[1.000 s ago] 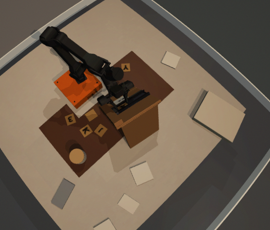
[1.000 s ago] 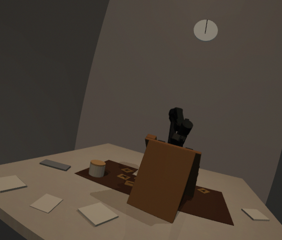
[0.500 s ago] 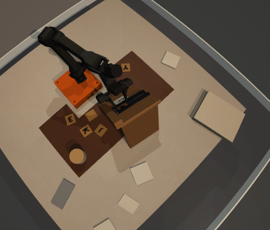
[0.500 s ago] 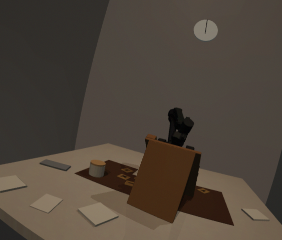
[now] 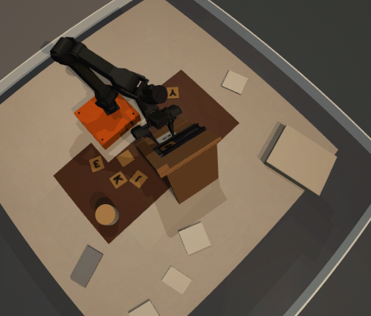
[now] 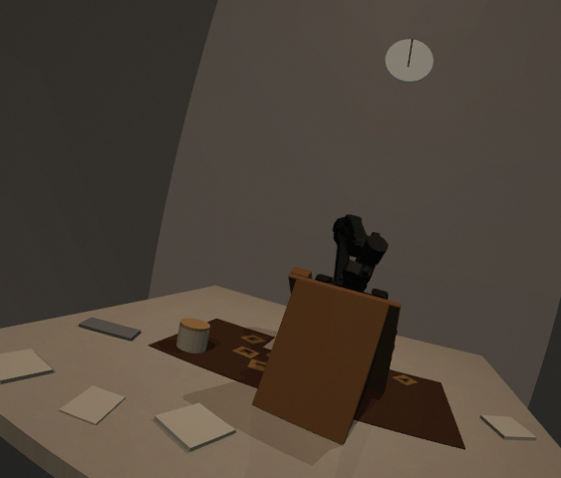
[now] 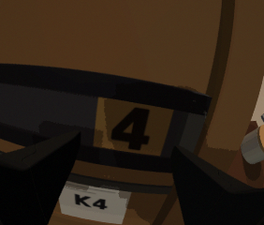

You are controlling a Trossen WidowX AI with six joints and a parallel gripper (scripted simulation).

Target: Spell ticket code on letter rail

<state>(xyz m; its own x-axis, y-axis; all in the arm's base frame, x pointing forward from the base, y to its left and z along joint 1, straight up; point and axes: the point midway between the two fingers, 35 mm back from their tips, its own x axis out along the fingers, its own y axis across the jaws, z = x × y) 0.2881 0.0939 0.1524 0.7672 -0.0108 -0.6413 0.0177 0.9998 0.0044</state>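
Well, from here I see my black parallel-jaw gripper (image 5: pixel 165 138) (image 6: pixel 352 285) (image 7: pixel 127 145) standing open and released, its fingertips at either side of the square wooden tile marked 4 (image 5: pixel 168 146) (image 7: pixel 134 127). That tile sits in the long black rail (image 5: pixel 185 134) (image 7: pixel 95 77) on the slanted brown board (image 5: pixel 192 170) (image 6: pixel 321 359) (image 7: pixel 99 33), above the white rectangular ticket reading K4 (image 5: pixel 165 137) (image 7: pixel 95 203). The square wooden K tile (image 5: pixel 118 179) (image 6: pixel 245 352) lies on the dark red-brown mat (image 5: pixel 76 170) (image 6: pixel 414 411).

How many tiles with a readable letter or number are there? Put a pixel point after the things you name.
5: 4 (image 7: pixel 134 127) in the rail; K (image 5: pixel 118 179), J (image 5: pixel 138 178), 3-like (image 5: pixel 96 164) and Y (image 5: pixel 172 92) on mats. More may be hidden.
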